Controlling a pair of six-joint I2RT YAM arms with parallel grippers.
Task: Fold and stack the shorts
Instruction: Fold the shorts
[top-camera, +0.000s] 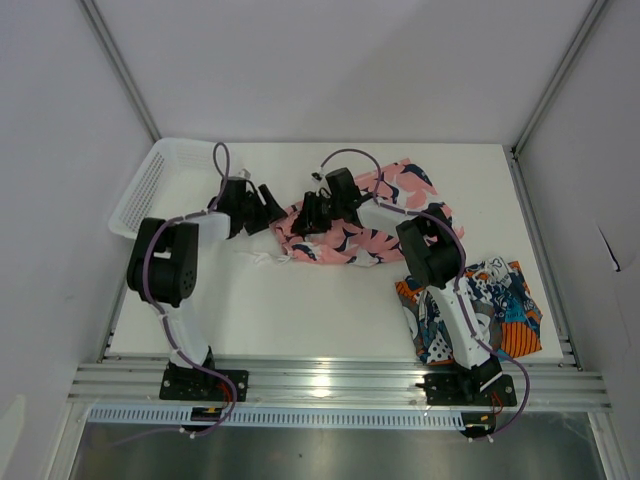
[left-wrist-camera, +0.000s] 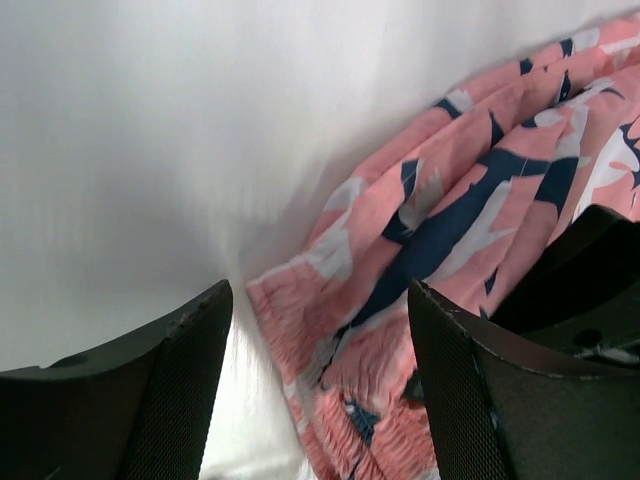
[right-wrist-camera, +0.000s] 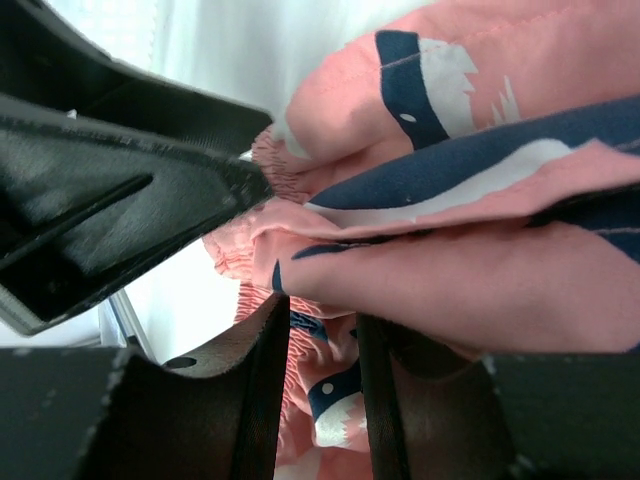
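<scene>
At centre — pink shorts (top-camera: 350, 245), crumpled.

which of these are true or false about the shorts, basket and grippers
1. The pink shorts lie in the basket. False: they lie on the table, right of the basket.
2. The left gripper is open at the pink shorts' edge. True.
3. The printed shorts lie stacked on the pink shorts. False: they lie apart, at the near right.
4. The right gripper pinches the pink shorts. True.
</scene>
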